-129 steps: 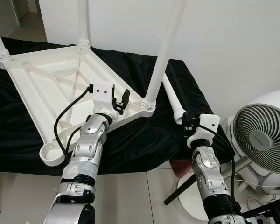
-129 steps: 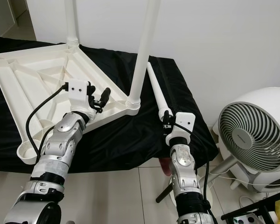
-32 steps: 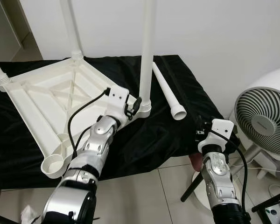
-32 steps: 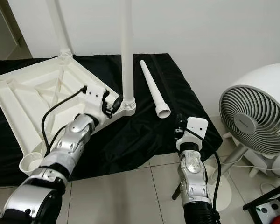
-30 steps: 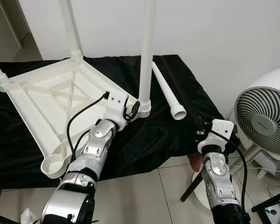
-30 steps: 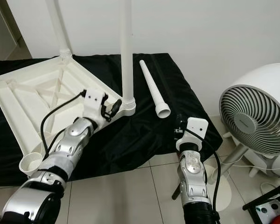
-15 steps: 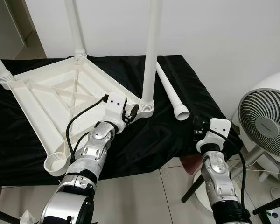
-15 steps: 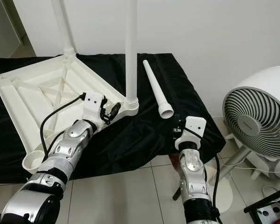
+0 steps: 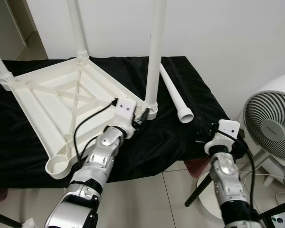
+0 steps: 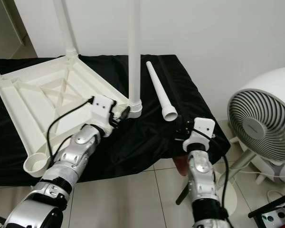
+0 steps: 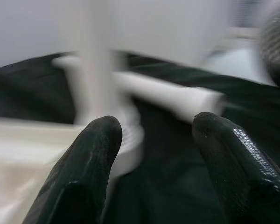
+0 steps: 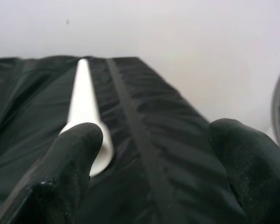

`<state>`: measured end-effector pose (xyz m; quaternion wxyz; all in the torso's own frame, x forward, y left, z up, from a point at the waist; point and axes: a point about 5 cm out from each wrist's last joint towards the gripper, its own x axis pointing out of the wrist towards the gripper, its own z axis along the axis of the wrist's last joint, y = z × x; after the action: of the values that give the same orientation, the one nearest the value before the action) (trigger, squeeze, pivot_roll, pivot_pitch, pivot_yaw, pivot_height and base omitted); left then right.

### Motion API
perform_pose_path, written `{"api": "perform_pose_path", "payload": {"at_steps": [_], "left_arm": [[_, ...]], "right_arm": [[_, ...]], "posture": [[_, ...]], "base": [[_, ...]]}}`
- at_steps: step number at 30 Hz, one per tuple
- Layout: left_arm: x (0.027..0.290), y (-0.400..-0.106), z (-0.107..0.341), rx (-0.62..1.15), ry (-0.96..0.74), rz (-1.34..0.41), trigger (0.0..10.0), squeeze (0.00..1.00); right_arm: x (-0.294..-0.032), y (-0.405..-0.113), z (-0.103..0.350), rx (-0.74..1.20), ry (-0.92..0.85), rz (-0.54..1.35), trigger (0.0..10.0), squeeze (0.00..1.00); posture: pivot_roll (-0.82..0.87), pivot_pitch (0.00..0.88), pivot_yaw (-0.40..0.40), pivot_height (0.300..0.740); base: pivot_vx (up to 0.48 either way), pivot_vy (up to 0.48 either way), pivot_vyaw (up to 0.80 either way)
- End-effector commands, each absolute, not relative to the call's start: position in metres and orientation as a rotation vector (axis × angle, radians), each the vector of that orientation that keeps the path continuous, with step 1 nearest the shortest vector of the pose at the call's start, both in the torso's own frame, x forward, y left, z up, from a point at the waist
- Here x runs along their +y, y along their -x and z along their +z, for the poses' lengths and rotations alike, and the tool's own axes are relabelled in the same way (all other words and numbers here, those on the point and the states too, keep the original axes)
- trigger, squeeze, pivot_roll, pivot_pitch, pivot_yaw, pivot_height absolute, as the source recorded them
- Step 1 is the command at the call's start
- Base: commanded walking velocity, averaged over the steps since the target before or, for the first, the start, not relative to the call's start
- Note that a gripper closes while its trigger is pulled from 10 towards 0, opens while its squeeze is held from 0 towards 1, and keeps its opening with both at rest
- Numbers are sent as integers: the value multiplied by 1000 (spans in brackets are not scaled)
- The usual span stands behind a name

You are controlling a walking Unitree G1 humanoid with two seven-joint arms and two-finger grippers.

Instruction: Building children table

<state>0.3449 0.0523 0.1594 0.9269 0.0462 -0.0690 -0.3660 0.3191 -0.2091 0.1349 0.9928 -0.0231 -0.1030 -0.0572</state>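
White plastic makes up the children's table top (image 9: 61,104), which is laid upside down on a surface draped in black cloth (image 9: 19,142) so that the leg sockets face upward; three legs are already stood upright in their corners, and the empty socket (image 9: 57,166) is seen at the near corner. The loose fourth leg (image 9: 173,92) is left lying on the cloth beside the nearest fitted leg (image 9: 154,61). The left gripper (image 9: 141,115) is held spread just beside that leg's base, probably to steady it. The right gripper (image 12: 154,154) is held wide apart, aimed at the loose leg's open end. A fan (image 9: 270,128) is stood nearby.
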Motion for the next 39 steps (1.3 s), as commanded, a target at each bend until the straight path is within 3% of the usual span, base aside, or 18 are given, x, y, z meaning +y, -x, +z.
{"api": "perform_pose_path", "payload": {"at_steps": [1,6,7,9,10,22,39], "left_arm": [[49,-342,160,-135,-106,-799,10000,0],[45,-338,167,-132,-105,-868,10000,0],[44,-335,167,-141,-130,-885,10000,0],[44,-335,167,-141,-130,-885,10000,0],[44,-334,166,-141,-141,-892,10000,0],[47,-331,174,-144,-131,-875,10000,0],[48,-330,174,-120,-144,-876,10000,0]], "right_arm": [[-211,-321,134,-203,46,-108,10000,1000],[-218,-330,140,-197,74,-101,10000,1000],[-218,-333,139,-188,71,-71,10000,71],[-218,-333,139,-188,71,-71,10000,71],[-219,-336,138,-180,69,-63,10000,0],[-199,-363,144,-146,-2,77,10000,0],[-194,-381,143,-28,-36,83,10000,0]], "posture": [[-57,0,-23,740],[-50,0,-21,740],[-45,0,-32,740],[-45,0,-32,740],[-45,0,-32,740],[6,0,-53,740],[4,0,-44,740]], "base": [[0,0,0],[0,0,0],[0,0,0],[0,0,0],[0,0,0],[0,0,0],[0,0,0]]}}
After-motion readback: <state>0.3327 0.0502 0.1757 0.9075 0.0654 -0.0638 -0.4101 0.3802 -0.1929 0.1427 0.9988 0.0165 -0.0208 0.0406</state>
